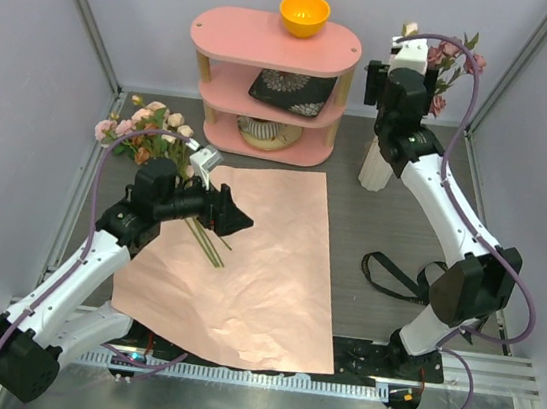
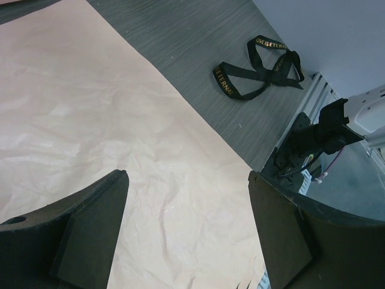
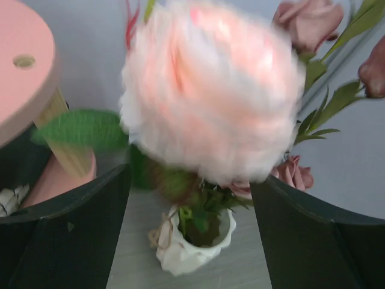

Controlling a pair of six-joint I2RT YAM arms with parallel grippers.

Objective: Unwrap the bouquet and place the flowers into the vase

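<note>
The unwrapped salmon-pink wrapping paper (image 1: pixel 256 263) lies flat on the table. A bunch of flowers (image 1: pixel 147 132) lies at its back left corner, with the stems (image 1: pixel 210 245) reaching onto the paper. Above the paper, just right of those stems, my left gripper (image 1: pixel 234 218) (image 2: pixel 186 177) is open and holds nothing. The white ribbed vase (image 1: pixel 377 168) (image 3: pixel 192 250) stands at the back right with flowers (image 1: pixel 452 62) in it. Directly over the vase mouth my right gripper (image 3: pixel 191 174) is open, and a blurred pink rose (image 3: pixel 210 90) sits between and above its fingers.
A black ribbon (image 1: pixel 395 276) (image 2: pixel 258 69) lies on the table right of the paper. A pink three-tier shelf (image 1: pixel 271 73) stands at the back, with an orange bowl (image 1: pixel 304 14) on top and a patterned dish (image 1: pixel 290 91) on its middle tier.
</note>
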